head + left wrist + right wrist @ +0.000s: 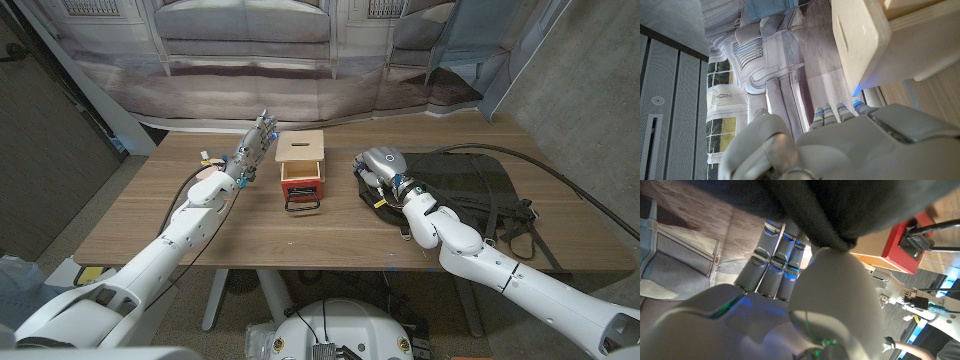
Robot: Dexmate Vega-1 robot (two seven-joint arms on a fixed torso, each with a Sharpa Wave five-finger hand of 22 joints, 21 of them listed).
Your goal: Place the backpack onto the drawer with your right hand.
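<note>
On the wooden counter (pixel 150 215) a black backpack (pixel 470 185) lies flat at about 3 o'clock from the small wooden drawer unit (pixel 301 167), apart from it with bare wood between. The drawer unit stands near the counter's middle, with a red drawer front (pixel 301 186) and a dark wire handle (pixel 302 205) facing the robot.

The right hand (pixel 380 166) sits at the backpack's far-left corner, at the bag's 9 o'clock edge, its fingers curled over the dark fabric. The right wrist view shows black cloth bunched against the fingers (pixel 771 262), so the hand grips the backpack's edge.

The left hand (pixel 256 145) stands just beside the drawer unit at its 9 o'clock, fingers apart and reaching forward, holding nothing. In the left wrist view the unit's pale wooden side is close by the fingertips (pixel 832 114); contact cannot be told.
</note>
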